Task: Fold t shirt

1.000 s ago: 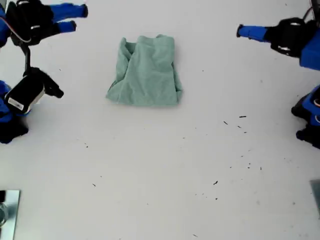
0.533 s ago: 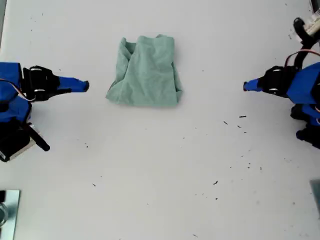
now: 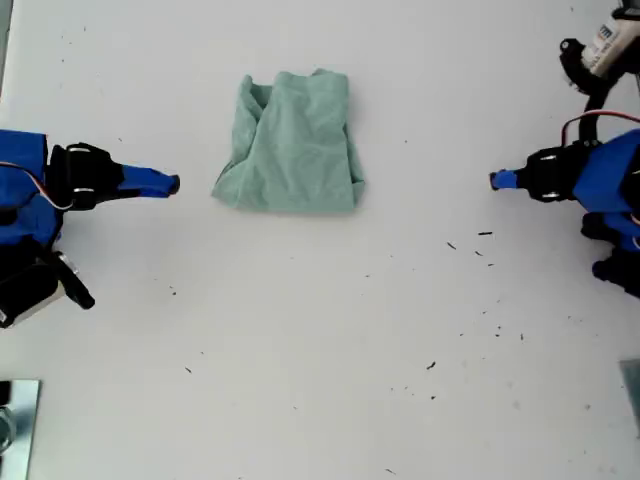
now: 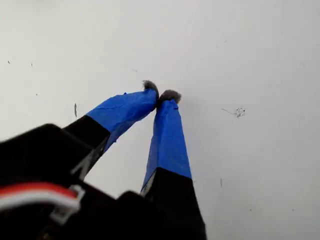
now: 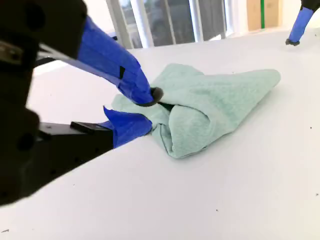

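The t shirt (image 3: 292, 142) lies folded into a rough square on the white table, pale sage green, a little toward the exterior view's left. My second gripper (image 3: 172, 184) points at its near corner from the exterior view's left, a short gap away. In the second wrist view the t shirt (image 5: 210, 107) lies just beyond my second gripper (image 5: 147, 110), whose jaws stand slightly open and hold nothing. My first gripper (image 3: 495, 180) hangs at the exterior view's right, well away from the cloth. In the first wrist view my first gripper (image 4: 161, 95) is shut, tips touching, over bare table.
A metal object (image 3: 15, 420) sits at the exterior view's lower left corner. A grey edge (image 3: 632, 392) shows at the exterior view's right side. Small dark specks (image 3: 485, 234) dot the table toward the exterior view's right. Windows (image 5: 165, 20) stand beyond the table.
Both arms swung from the exterior view's top down to the height of the t shirt's near edge. The second gripper's tip ended up close to the cloth. The t shirt has not moved.
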